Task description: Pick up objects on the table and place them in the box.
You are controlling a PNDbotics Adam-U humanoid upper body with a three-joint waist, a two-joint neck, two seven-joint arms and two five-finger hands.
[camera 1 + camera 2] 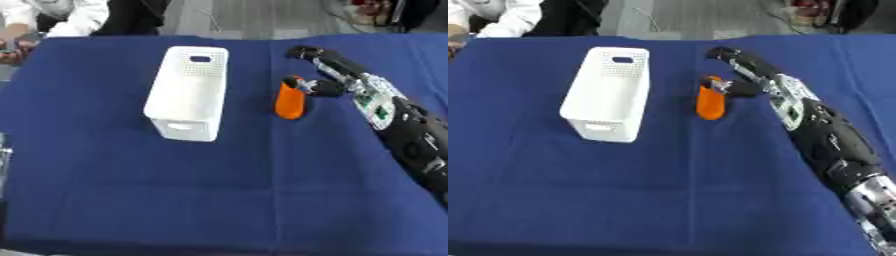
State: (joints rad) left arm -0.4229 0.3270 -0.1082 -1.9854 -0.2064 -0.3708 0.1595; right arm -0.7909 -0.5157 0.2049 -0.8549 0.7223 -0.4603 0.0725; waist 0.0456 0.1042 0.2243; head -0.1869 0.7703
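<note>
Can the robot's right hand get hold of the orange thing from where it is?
Probably yes. The right hand is already beside the orange object, its thumb against the top and its fingers stretched out past it. Nothing lies between them, and the white box stands apart on the other side.

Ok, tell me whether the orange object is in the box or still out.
Out. The orange object stands on the blue cloth to the right of the white box, with the right hand at it.
</note>
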